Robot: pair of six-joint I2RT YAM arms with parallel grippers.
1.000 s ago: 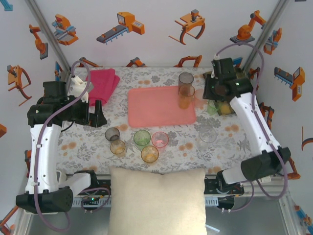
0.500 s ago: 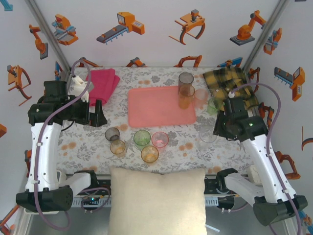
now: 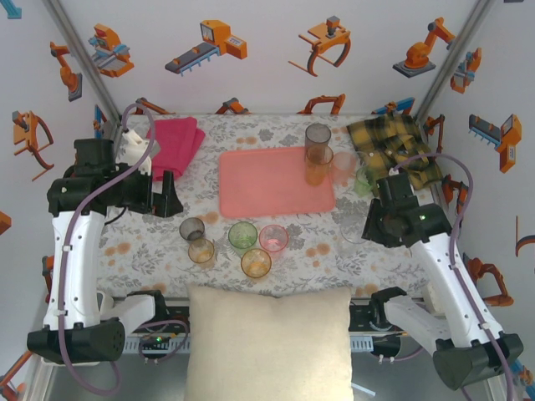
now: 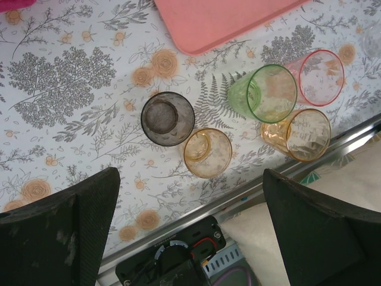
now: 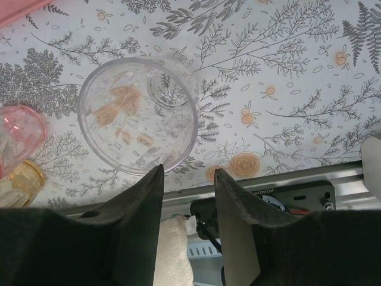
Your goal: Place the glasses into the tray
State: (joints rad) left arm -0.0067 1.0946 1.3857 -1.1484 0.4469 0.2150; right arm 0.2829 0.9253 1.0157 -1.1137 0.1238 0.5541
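Tray (image 4: 232, 18) edge cropped, clear glass (image 5: 137, 113) faint

White walls (image 3: 267, 83) close in the far, left and right sides, printed with orange and grey robot-arm drawings (image 3: 207, 46). Grey metal poles (image 3: 81, 58) slant up the two far corners. The table (image 3: 318, 251) wears a white cloth with grey leaves and orange flowers. A magenta towel (image 3: 177, 142) lies far left and a yellow plaid cloth (image 3: 384, 138) far right. A cream cushion (image 3: 267, 342) sits at the near edge, by a metal rail (image 4: 250, 190). The light is even and the shadows are soft.
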